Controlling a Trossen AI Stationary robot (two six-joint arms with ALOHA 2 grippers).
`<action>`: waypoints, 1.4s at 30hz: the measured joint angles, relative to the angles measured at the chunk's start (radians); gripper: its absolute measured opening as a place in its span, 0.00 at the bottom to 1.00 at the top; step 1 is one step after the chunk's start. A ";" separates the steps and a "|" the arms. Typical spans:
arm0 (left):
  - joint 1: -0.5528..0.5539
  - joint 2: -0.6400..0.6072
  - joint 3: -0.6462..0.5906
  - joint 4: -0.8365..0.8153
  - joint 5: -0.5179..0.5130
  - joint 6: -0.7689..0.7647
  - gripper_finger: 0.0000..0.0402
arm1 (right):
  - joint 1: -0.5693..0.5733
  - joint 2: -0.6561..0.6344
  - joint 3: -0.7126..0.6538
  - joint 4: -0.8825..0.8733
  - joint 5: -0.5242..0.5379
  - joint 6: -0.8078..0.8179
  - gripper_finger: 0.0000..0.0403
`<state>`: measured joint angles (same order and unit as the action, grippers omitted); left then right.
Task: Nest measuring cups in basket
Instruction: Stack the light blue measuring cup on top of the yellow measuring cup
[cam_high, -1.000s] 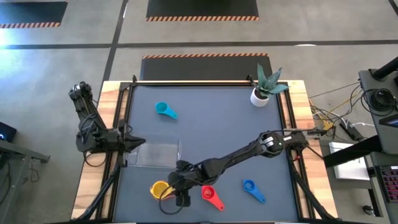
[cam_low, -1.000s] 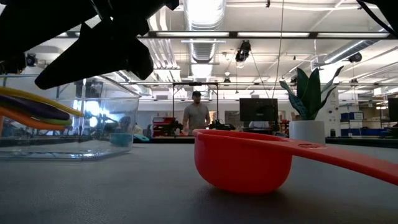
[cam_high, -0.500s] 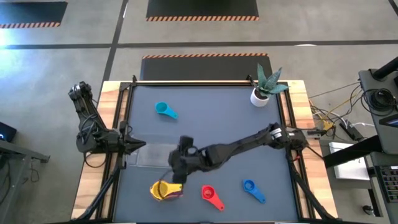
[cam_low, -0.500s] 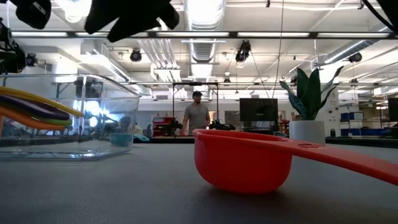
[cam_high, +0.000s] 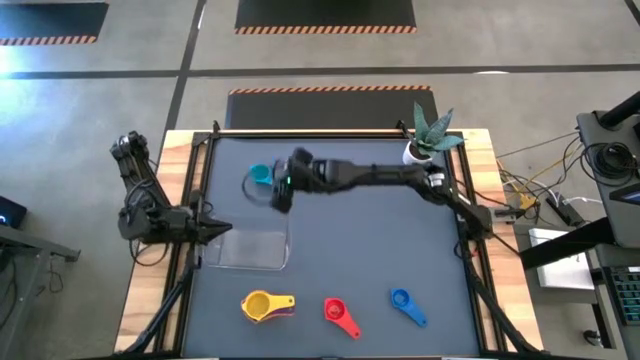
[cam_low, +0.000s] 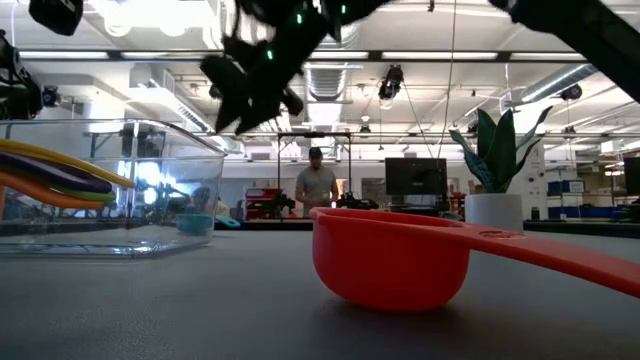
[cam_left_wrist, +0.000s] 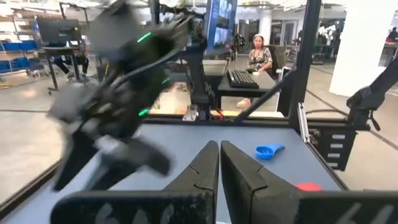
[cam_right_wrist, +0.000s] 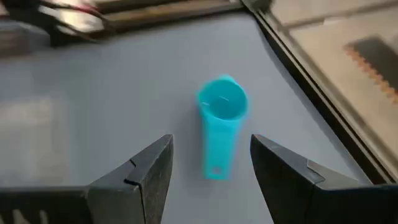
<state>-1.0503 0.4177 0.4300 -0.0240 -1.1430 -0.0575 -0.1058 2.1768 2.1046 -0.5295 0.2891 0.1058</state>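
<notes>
Right gripper (cam_high: 277, 192) positioned over the far left part of the table (cam_high: 380, 240), high above the cyan measuring cup (cam_high: 261, 176). Fingers (cam_right_wrist: 146, 171) spread apart, holding nothing; cyan cup seen between them in the right wrist view, lying on the mat with its bowl pointing away from the gripper and its handle toward it. Not possible to tell from the high view whether any contact was made; wrist view showed the cup apart from both fingers.

Left gripper (cam_high: 222, 229) parked at the left edge of the table, fingers pressed together, tips just beside the short left side of the basket (cam_high: 240, 262). Basket sat empty-looking from above, left of centre.

Yellow measuring cup (cam_high: 258, 304) placed near the front edge, below the basket, with a purple cup (cam_high: 283, 311) showing beneath its handle. Red measuring cup (cam_high: 337, 312) to its right, blue measuring cup (cam_high: 404, 302) further right, all three well apart from the basket. White pot with green plant (cam_high: 420, 150) located at the far right corner.
</notes>
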 joint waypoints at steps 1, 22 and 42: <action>0.000 -0.002 0.006 0.002 0.000 0.008 0.00 | -0.026 0.008 -0.001 0.000 -0.028 -0.001 0.50; 0.000 -0.039 0.020 -0.004 -0.038 0.079 0.00 | -0.205 0.162 -0.004 0.121 -0.343 0.033 0.51; 0.000 -0.040 0.019 -0.022 -0.050 0.076 0.00 | -0.200 0.210 -0.006 0.243 -0.341 0.033 0.83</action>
<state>-1.0500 0.3780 0.4492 -0.0455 -1.1927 0.0181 -0.3056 2.3867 2.0991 -0.2868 -0.0521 0.1386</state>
